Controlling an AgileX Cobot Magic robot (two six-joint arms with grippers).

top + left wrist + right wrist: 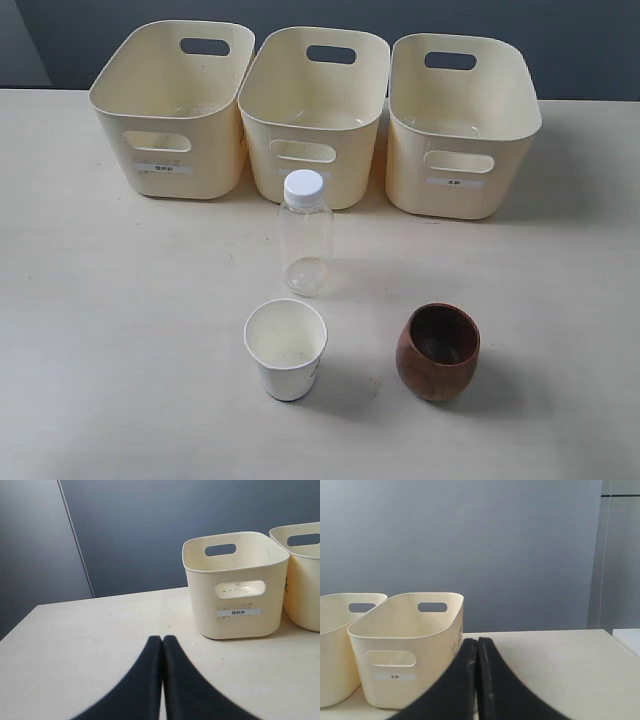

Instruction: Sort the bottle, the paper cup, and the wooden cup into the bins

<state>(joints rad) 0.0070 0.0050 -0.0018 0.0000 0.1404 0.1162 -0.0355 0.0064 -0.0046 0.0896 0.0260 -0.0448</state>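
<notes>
Pale counter (90, 330) holds bottle (305, 235), paper cup (286, 350), wooden cup (438, 352), all unsorted; three bins (313, 115) look empty. Left gripper (162, 639) and right gripper (477, 641) clenched, grasping nothing.

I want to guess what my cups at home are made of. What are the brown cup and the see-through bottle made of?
The wooden cup looks like wood: reddish-brown, streaky grain, soft sheen. The bottle looks like clear plastic, see-through and glossy, with a white cap; glass can't be ruled out.

Three bins (172, 108); one bottle (305, 235); one paper cup (286, 349); one wooden cup (438, 351).
</notes>
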